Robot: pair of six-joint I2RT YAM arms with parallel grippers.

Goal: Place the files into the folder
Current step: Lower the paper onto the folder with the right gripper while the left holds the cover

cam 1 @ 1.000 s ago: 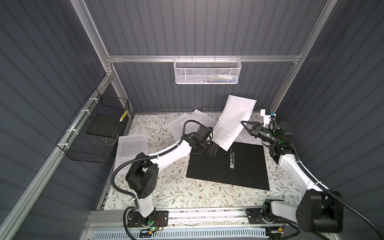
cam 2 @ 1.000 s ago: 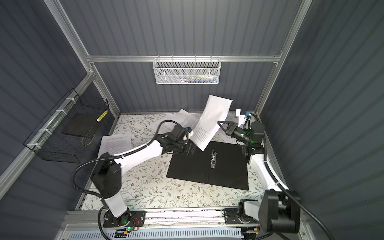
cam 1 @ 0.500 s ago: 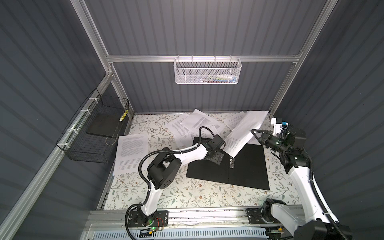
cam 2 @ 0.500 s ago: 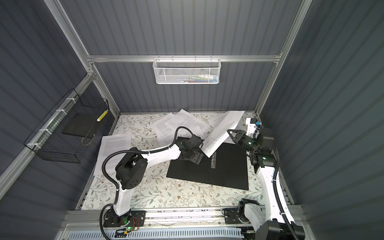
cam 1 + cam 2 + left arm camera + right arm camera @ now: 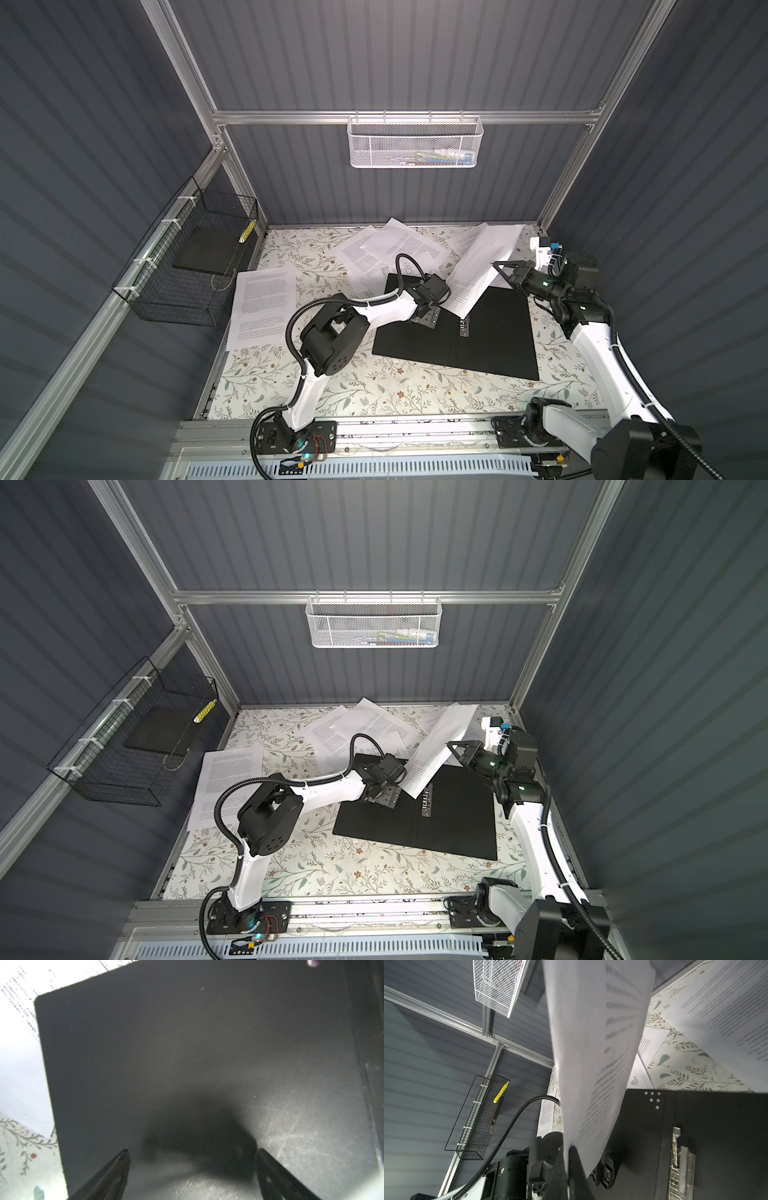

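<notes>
White left arm point(image 5: 386, 311) stretches toward two o'clock, its black left gripper point(image 5: 192, 1153) spread wide. The black right gripper point(image 5: 495, 264) points toward nine o'clock, clamped on a white printed paper sheet point(image 5: 478, 266).

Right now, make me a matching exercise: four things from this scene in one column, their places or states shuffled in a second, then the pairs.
1 left gripper
2 right gripper
3 folder
4 white mesh basket

A hangs from the back rail
B shut on a paper sheet
C lies open on the table, black inside up
D open, over the folder

Pairs: 1-D, 2-B, 3-C, 4-A
</notes>
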